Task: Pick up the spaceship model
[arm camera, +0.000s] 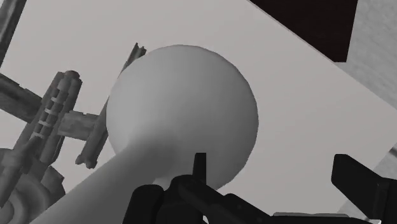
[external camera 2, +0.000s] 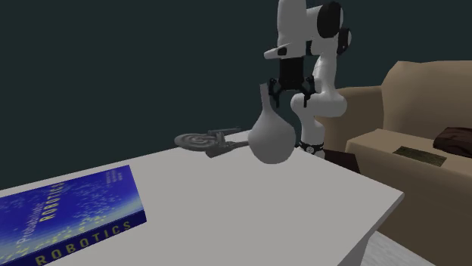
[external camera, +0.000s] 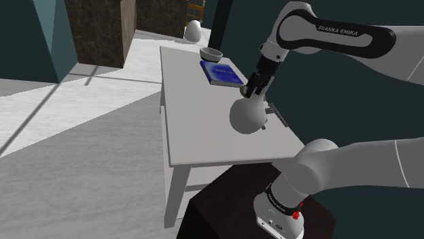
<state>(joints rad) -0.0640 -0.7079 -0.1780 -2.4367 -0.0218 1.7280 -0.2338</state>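
You can read FRANKA EMIKA on the arm and ROBOTICS on the blue book. The gripper hangs with its fingers apart just beside the grey vase's neck. The spaceship model lies on the table just beside that vase.

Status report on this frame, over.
Claw open, beside neck of grey round-bellied vase. Grey spaceship model flat on white table, ungrasped. Vase stands in the way, beside it.

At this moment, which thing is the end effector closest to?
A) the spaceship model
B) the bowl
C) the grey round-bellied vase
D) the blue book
C: the end effector is at the top of the neck of the grey round-bellied vase with its fingers apart, while the spaceship model lies untouched beside the vase.
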